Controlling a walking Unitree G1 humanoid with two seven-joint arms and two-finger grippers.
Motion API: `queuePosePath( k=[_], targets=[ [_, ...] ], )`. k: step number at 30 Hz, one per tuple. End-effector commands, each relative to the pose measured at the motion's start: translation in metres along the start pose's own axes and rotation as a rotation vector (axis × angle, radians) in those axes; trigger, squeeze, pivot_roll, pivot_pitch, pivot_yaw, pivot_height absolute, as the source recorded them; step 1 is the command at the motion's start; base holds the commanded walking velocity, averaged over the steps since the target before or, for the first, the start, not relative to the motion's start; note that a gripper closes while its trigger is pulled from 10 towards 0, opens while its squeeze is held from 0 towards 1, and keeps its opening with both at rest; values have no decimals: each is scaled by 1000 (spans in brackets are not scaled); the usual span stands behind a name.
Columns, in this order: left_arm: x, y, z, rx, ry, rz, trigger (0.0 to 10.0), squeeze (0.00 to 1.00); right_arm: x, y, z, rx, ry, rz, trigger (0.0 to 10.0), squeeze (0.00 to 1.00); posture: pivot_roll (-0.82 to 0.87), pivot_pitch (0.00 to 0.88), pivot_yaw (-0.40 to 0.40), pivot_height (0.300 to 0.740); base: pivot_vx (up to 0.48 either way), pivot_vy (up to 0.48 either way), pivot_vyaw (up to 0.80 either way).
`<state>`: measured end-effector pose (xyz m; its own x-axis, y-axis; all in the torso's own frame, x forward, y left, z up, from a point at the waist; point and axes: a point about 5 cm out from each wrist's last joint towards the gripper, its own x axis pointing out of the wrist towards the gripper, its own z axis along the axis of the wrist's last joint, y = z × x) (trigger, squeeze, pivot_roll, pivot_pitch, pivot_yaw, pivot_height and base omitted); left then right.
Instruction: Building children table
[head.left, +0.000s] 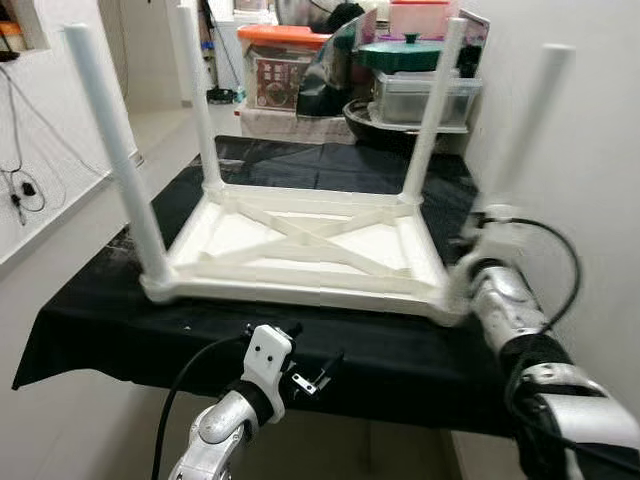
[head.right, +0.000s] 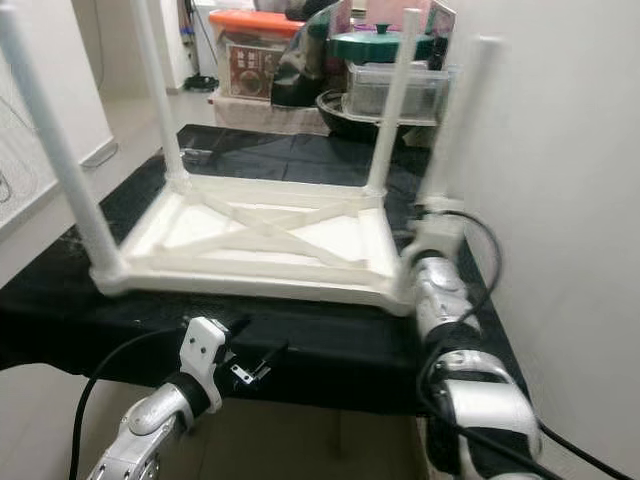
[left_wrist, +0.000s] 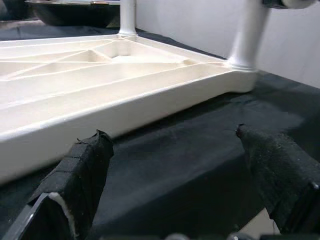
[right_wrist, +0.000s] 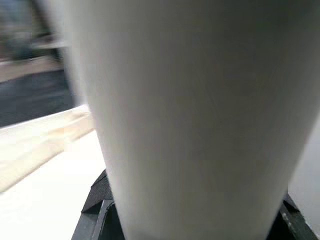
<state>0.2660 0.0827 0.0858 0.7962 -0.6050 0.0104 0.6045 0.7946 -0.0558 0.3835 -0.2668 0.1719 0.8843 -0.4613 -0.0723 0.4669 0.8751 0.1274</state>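
You are seating the last leg (head.right: 455, 120) with the right gripper (right_wrist: 192, 220) closed around it, so keep it upright over the table (head.left: 300, 250) corner while the left gripper (left_wrist: 175, 170) is hanging wide open, empty.

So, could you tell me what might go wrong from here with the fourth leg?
1. The right gripper holds the near-right leg low; it looks blurred and may tilt instead of seating in its corner.
2. The upturned table top lies near the front edge of the black cloth, so pushing could slide it off.
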Motion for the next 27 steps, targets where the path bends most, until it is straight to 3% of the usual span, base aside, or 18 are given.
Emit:
queuePosePath(
  k=[1,4,8,9,10,11,13,14,19,20,27],
  targets=[
    [0,-1,0,8,7,-10,10000,0,-3,-12,-21,40,102,-105,0,0,68,0,-55,740,0,0,0],
    [0,-2,0,11,8,-8,10000,0,-4,-9,-20,111,94,-226,0,0,78,0,-61,740,0,0,0],
    [0,-2,0,12,8,-7,10000,0,-5,-5,-20,133,94,-245,0,0,79,0,-60,740,0,0,0],
    [-1,-1,0,13,8,-6,10000,0,-7,0,-21,145,96,-239,10000,0,77,0,-60,740,0,0,0],
    [-1,-1,0,13,9,-5,10000,0,-7,4,-22,151,98,-241,10000,0,77,0,-60,740,0,0,0],
    [-1,-1,-1,13,10,-6,10000,0,-9,9,-24,136,103,-229,10000,690,76,0,-60,740,0,0,0],
    [-1,-1,-1,12,11,-6,10000,0,-9,12,-25,123,106,-222,10000,690,76,0,-60,740,0,0,0],
    [-1,-1,-1,11,12,-6,10000,0,-10,15,-26,115,106,-211,10000,1000,75,0,-60,740,0,0,0],
    [-1,-2,-1,10,12,-6,10000,0,-14,17,-30,123,80,-229,10000,1000,75,0,-61,740,0,0,0],
    [-1,-2,-1,11,12,-5,10000,0,-15,18,-31,111,67,-222,10000,0,72,0,-60,740,0,0,0],
    [-1,-2,-1,21,15,5,10000,0,-26,24,-46,87,29,-175,10000,0,65,0,-59,740,0,0,0]
  ],
)
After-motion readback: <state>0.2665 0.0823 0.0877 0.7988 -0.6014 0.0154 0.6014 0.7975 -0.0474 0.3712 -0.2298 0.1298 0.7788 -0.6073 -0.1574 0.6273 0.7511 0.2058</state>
